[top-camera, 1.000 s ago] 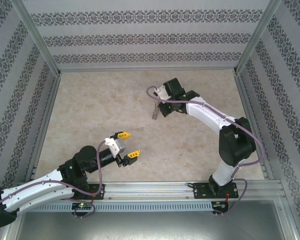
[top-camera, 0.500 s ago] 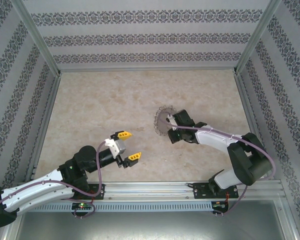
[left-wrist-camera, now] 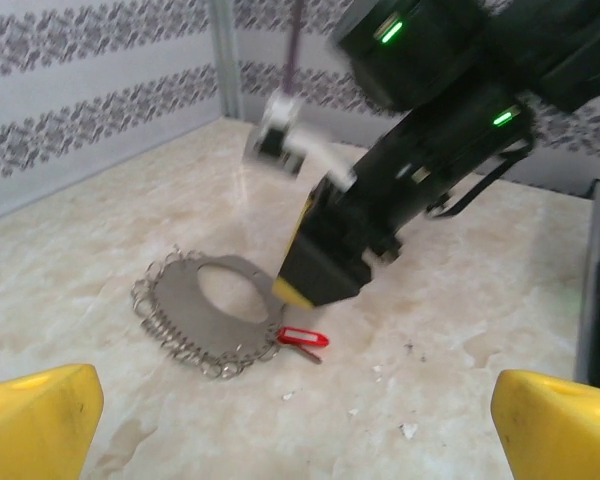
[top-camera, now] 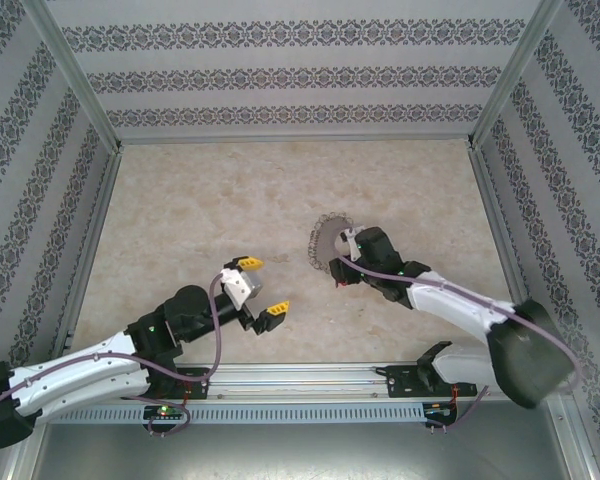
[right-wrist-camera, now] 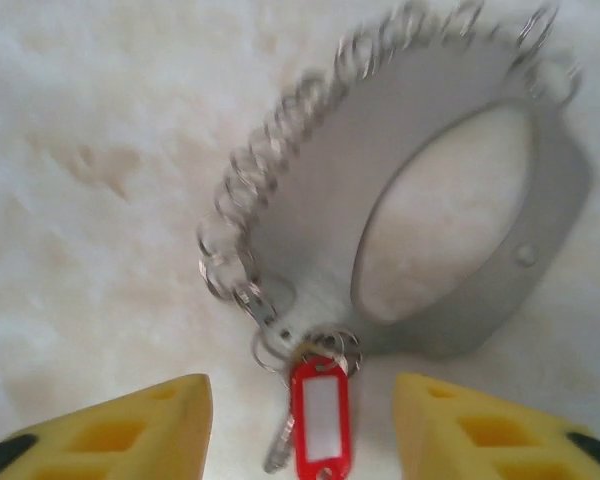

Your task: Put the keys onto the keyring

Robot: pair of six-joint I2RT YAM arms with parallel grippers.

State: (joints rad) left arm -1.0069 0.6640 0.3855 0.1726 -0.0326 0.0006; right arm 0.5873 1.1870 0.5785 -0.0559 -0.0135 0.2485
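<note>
The keyring (top-camera: 325, 238) lies flat on the table right of centre, a wide grey metal loop fringed with small silvery rings (right-wrist-camera: 320, 200). The key, with its red plastic head (right-wrist-camera: 320, 415) and short silver blade, hangs from one of those small rings at the loop's near edge (left-wrist-camera: 302, 338). My right gripper (top-camera: 342, 265) hovers low over that edge, open, its yellow fingers (right-wrist-camera: 130, 430) standing either side of the key without touching it. My left gripper (top-camera: 262, 288) is open wide, near the front left, pointing at the ring (left-wrist-camera: 180, 300) from a distance.
Patterned walls and metal frame posts (top-camera: 75, 90) enclose the marble-look table. The right arm's black finger and body (left-wrist-camera: 325, 260) lean over the ring as seen from the left wrist. Small white crumbs (left-wrist-camera: 408, 430) dot the table near the key.
My right arm came down from the back, laid the hanging ring and key on the table, then opened its fingers. The left gripper opened wider and shifted slightly right.
</note>
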